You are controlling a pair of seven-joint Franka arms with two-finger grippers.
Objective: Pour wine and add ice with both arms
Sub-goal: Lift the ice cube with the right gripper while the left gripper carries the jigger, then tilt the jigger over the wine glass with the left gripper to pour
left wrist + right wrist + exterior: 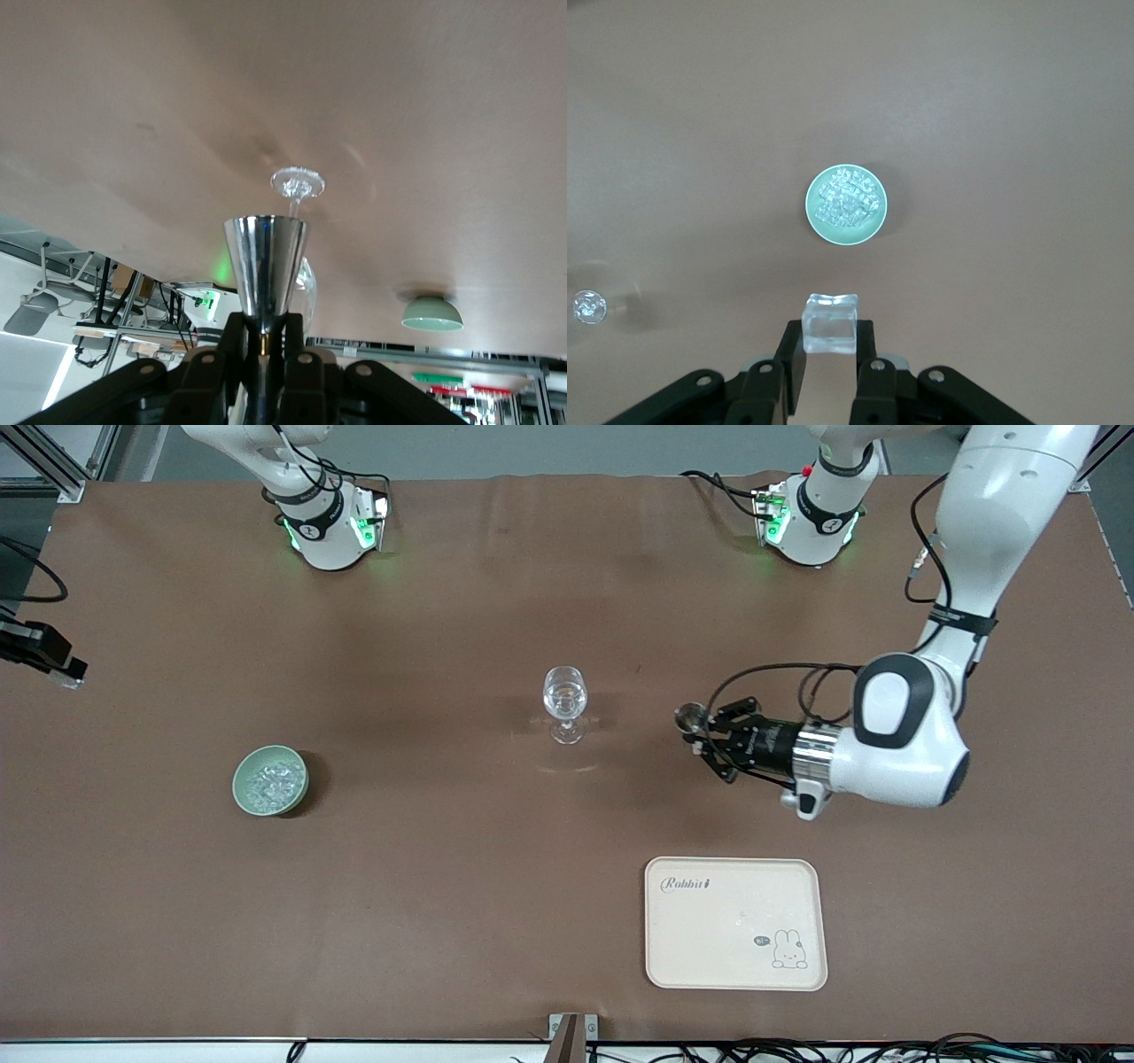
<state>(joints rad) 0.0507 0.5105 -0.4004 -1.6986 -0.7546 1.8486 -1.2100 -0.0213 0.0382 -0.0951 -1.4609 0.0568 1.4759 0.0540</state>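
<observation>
**Ice in One Hand, Shiny Cup in the Other**

Now I have both my hands full. My right gripper (829,372) is squeezed on one clear, glassy ice cube (830,322). It hangs high over the pale green round bowl (845,205), which is full of more ice (849,198). The bowl sits on the brown table (443,868), toward my right arm's end.

My left gripper (264,347) is pinched tight on the thin stem of a shiny silver metal cup (264,266). It is held roughly upright, with an open mouth facing up near the clear wine glass (565,701). The glass stands upright in the middle of the table, and my cup is up in the air near it, not touching.

A cream tray with a bunny picture (735,923) lies nearer the front camera, with nothing on it.

I think the ice cube is light, hard and very slippery, so I should grip its flat sides and not squeeze too hard. The wine glass looks thin and easy to break or knock over. I think the cube should go in gently from just above the rim.
</observation>
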